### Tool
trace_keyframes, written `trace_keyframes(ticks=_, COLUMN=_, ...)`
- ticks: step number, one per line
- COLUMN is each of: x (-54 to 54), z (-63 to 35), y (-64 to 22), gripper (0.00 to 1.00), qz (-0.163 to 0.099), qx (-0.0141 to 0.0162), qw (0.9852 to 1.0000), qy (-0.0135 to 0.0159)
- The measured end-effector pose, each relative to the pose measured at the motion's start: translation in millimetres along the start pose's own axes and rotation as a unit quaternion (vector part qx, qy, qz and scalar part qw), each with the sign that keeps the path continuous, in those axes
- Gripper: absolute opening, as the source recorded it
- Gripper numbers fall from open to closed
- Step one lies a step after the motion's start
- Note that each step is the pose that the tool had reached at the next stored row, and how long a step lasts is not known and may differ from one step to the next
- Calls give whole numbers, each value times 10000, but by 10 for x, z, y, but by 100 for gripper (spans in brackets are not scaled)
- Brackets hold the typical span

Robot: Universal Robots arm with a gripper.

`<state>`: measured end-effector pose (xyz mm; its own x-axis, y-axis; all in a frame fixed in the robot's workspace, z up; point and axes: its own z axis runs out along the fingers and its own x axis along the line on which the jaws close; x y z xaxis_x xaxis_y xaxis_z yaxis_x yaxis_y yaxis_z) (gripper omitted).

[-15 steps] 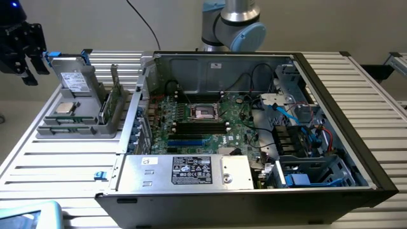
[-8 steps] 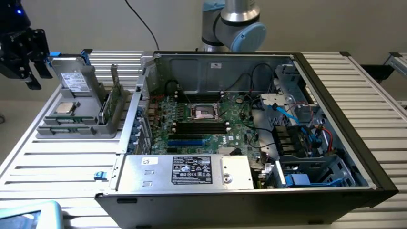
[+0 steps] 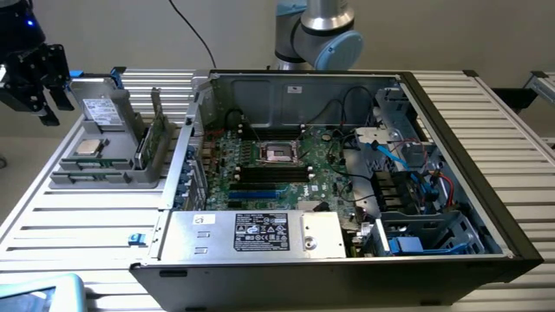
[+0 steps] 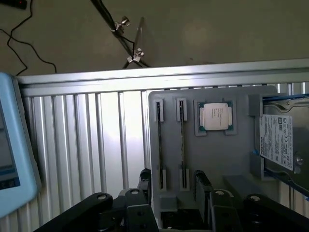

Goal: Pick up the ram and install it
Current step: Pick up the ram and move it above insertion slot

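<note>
Exterior view, from its left: the gripper (image 3: 52, 107) hangs in the air above the far left corner of the slatted table (image 3: 78, 221). Its jaws are spread wide and hold nothing.

Next toward the exterior view's right, the grey holder (image 3: 104, 177) sits on the table near that corner. It carries:
- a hard drive (image 3: 104, 112) upright at its far edge
- a processor (image 3: 90, 146) lying flat
- the ram (image 3: 147, 146) standing on its long edge in a slot, on the holder's side nearest the exterior camera

The ram therefore lies below the claw and off toward the case, with the processor beside it.

Wrist view: the ram (image 4: 182, 140) shows edge-on as a thin line. A second stick (image 4: 159, 137) stands in the parallel slot just beside it, and the two cannot be told apart in kind. Both long axes run straight away from the claw toward the holder's far edge. The two slots fall between the lines of the spread fingers (image 4: 145, 181), so the jaws stand across the sticks' thin faces.

Judgement: the claw is aligned with the ram but well clear above it, with no contact made
</note>
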<state>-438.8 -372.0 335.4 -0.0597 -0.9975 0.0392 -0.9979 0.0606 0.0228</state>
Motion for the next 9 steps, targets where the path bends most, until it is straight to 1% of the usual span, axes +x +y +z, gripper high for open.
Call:
trace_keyframes(ticks=3, x=0, z=5, y=0, gripper=49, qz=0, qx=2, qw=10000, qy=-1)
trace_keyframes(ticks=9, x=-4, z=110, y=-2, gripper=49, qz=0, qx=1, qw=10000, qy=-1)
